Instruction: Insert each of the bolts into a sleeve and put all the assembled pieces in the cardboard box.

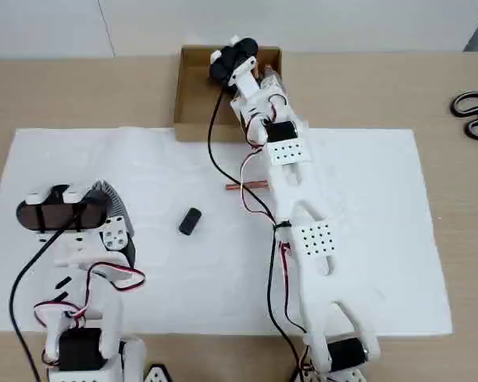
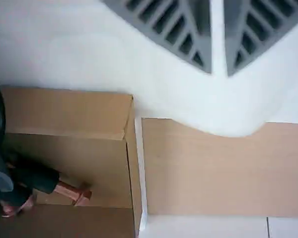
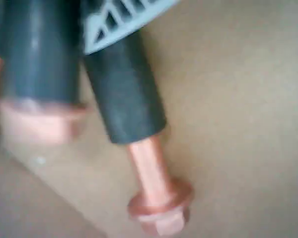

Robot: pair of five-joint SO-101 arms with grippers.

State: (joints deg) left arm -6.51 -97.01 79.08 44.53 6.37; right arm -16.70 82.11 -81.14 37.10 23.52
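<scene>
My right tool sits in the cardboard box beside four sleeved bolts; I cannot tell its grip. Left tool, narrow and empty, is over the white sheet, where one bolt and one sleeve lie loose.

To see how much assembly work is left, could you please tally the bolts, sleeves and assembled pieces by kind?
Assembled pieces (bolt in sleeve), in the cardboard box: 4
Loose bolt on the white sheet: 1
Loose sleeve on the white sheet: 1
Total: 6
</scene>
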